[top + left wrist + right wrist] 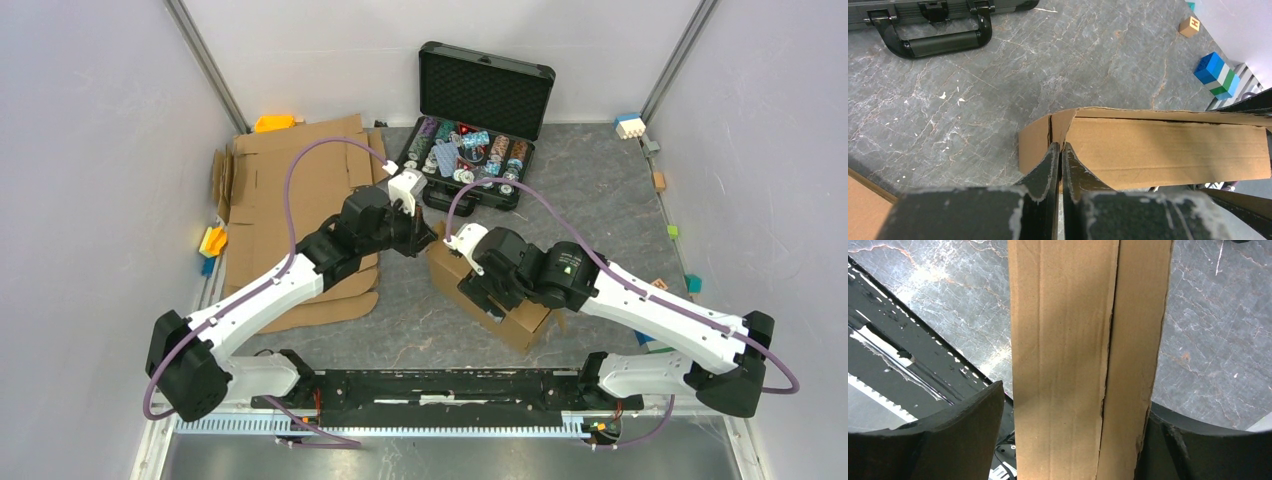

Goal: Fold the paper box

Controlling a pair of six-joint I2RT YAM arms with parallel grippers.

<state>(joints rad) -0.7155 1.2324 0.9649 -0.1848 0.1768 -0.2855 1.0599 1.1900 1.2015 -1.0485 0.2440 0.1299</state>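
Note:
The paper box (520, 322) is plain brown cardboard and stands in the middle of the table between the two arms. My left gripper (425, 240) is at its far left corner. In the left wrist view this gripper (1061, 146) is shut on a thin wall edge of the box (1168, 150), with cardboard showing between the pressed fingers. My right gripper (487, 290) reaches over the box from the right. In the right wrist view it (1075, 396) straddles the box (1063, 315). The right finger (1188, 450) touches the box's torn edge. A narrow gap separates the left finger (958, 435) from the box.
An open black case (480, 100) with colourful chips stands at the back, its handle (935, 42) just beyond the box. Flat cardboard sheets (290, 190) lie at the left. Small coloured blocks (1220, 75) sit along the table's sides. The arms' black base rail (440, 385) runs along the near edge.

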